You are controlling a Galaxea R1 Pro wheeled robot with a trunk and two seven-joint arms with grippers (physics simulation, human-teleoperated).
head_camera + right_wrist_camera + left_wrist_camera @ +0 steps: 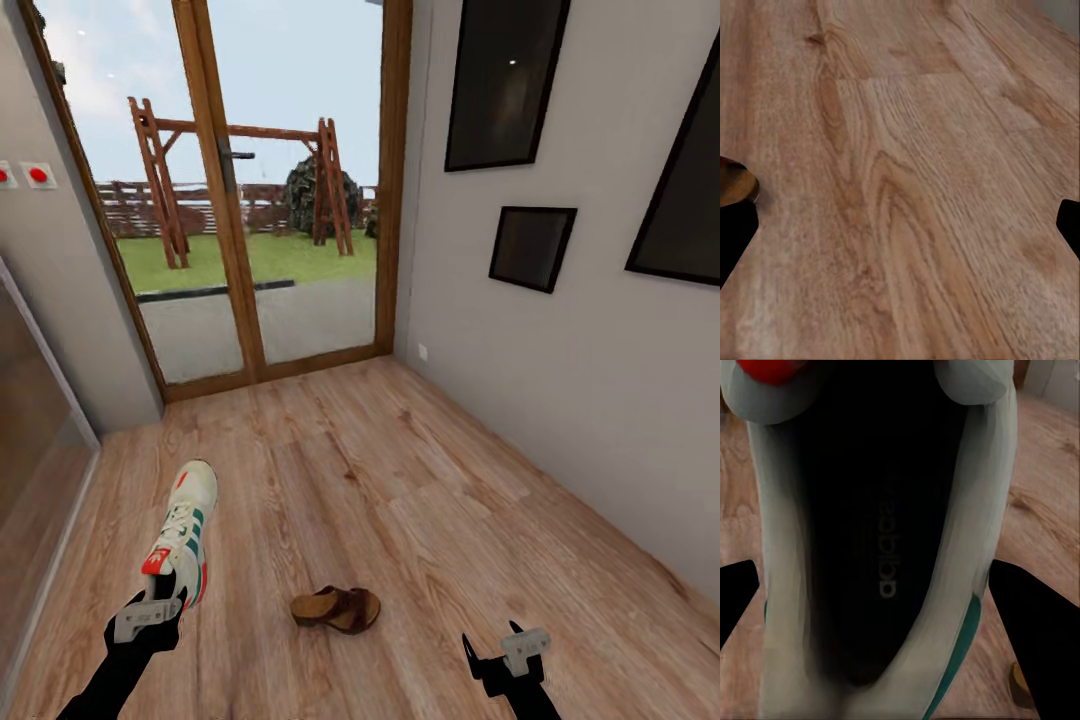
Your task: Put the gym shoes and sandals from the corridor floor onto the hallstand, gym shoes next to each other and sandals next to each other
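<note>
Cream-white, green-striped gym shoe (181, 541) sits gripped at its heel in the left pincer (148, 612), near left over the corridor floor (420, 500), the brown sandal (337, 608) lying between it and the wide, empty right pincer (505, 652), so carrying to the rack probably follows.

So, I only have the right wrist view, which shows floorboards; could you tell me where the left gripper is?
Observer: The left gripper is at the heel of a gym shoe, with a finger on either side of it.
Operator: Is it gripping the shoe?
Observer: Yes; the left wrist view shows the shoe's opening between the fingers.
Operator: Is a sandal nearby?
Observer: One sandal lies on the floor between the grippers, left of your open right gripper.
</note>
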